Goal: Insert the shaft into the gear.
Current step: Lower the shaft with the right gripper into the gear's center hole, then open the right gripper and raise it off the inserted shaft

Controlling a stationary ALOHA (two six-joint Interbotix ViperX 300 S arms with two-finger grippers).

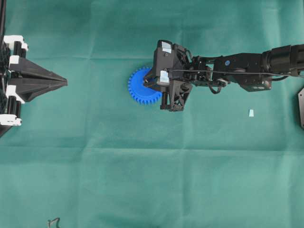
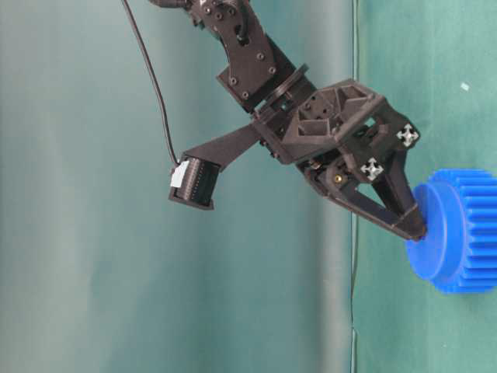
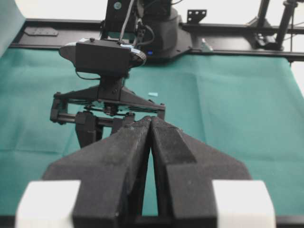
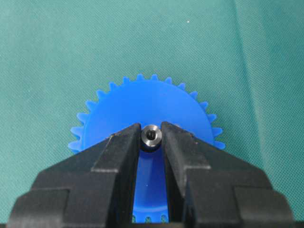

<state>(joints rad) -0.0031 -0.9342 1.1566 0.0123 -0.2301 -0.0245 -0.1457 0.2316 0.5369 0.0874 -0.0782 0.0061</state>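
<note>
The blue toothed gear [image 1: 139, 88] lies flat on the green cloth, also seen in the table-level view [image 2: 464, 233] and the right wrist view [image 4: 142, 102]. My right gripper [image 1: 151, 81] points down onto the gear's hub [image 2: 417, 228]. It is shut on the shaft [image 4: 151, 137], a small silvery pin seen end-on between the fingertips, right over the gear's centre. How deep the pin sits in the hole is hidden. My left gripper [image 1: 64, 82] is held still high over the left edge of the table, shut and holding nothing [image 3: 151, 118].
A small pale wedge-shaped bit [image 1: 251, 112] lies on the cloth to the right of the gear. A black plate [image 1: 301, 107] sits at the right edge. A small bent wire [image 1: 53, 221] lies near the front left.
</note>
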